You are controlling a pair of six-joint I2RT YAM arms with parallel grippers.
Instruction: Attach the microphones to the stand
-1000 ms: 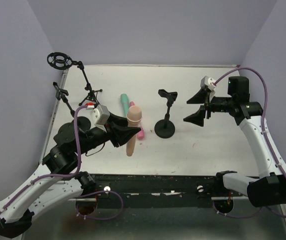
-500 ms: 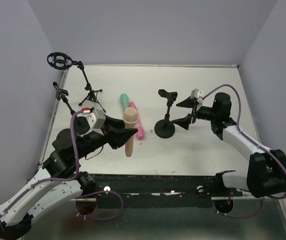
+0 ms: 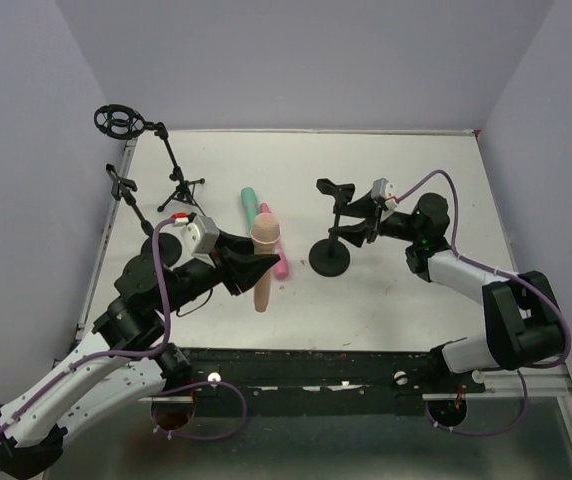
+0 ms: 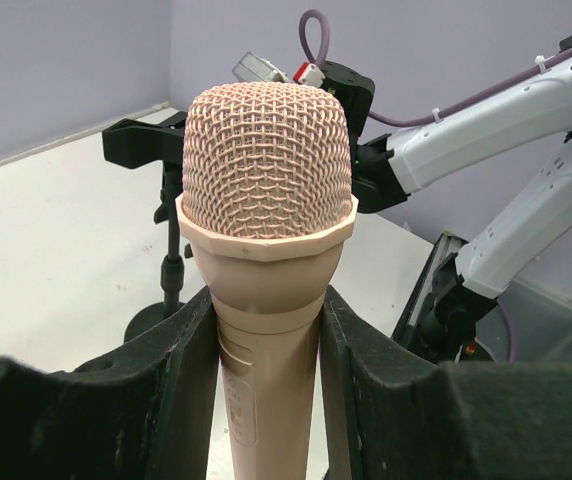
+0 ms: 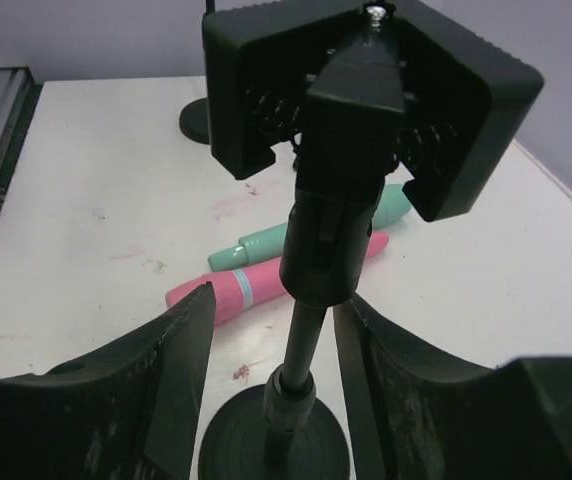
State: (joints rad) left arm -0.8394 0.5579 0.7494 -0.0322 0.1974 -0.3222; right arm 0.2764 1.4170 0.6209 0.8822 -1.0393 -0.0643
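Left gripper (image 4: 266, 335) clasps the peach microphone (image 4: 266, 170), right gripper (image 5: 274, 350) gapes around the stand (image 5: 338, 140), which could topple if pressed before being clamped.

Count it up: three microphones, peach microphone (image 3: 266, 235), teal microphone (image 3: 249, 203), pink microphone (image 3: 281, 265). Three stands: round-base stand (image 3: 329, 256), tripod stand (image 3: 178, 186), clip stand (image 3: 121, 187).

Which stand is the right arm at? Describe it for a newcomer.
Middle of the white table, just right of the pink microphone and teal microphone lying flat. A black stand on a round base, its post inside the open right gripper. It is shorter than the tripod stand at the left edge.
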